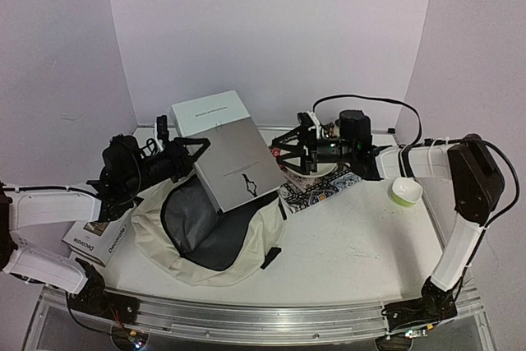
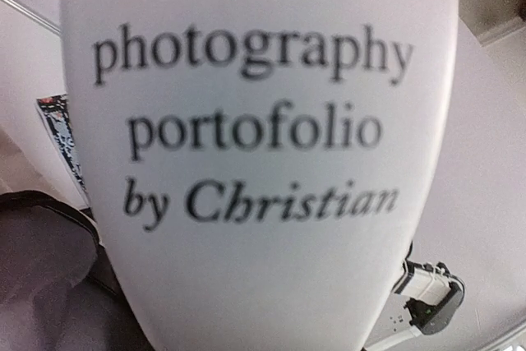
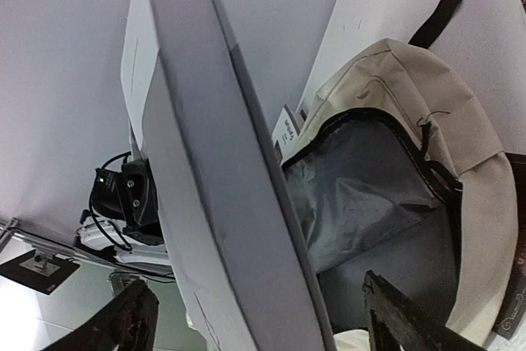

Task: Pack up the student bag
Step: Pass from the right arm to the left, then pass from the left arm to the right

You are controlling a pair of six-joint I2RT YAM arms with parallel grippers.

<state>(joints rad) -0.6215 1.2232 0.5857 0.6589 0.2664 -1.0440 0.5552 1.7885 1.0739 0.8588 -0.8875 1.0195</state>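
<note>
On bench, student bag lies unzipped. The left end effector clamps portfolio book, corner over bag mouth; right end effector released. Risk: one-sided hold lets book pivot, missing opening.

White book w/ "photography portofolio by Christian" fills frame; bag interior btm-left.

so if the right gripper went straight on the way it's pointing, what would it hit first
The grey book. The right gripper, jaws open, points at its edge, and the wrist view shows that edge dead ahead between the fingers. The exact gap is unclear.
</note>
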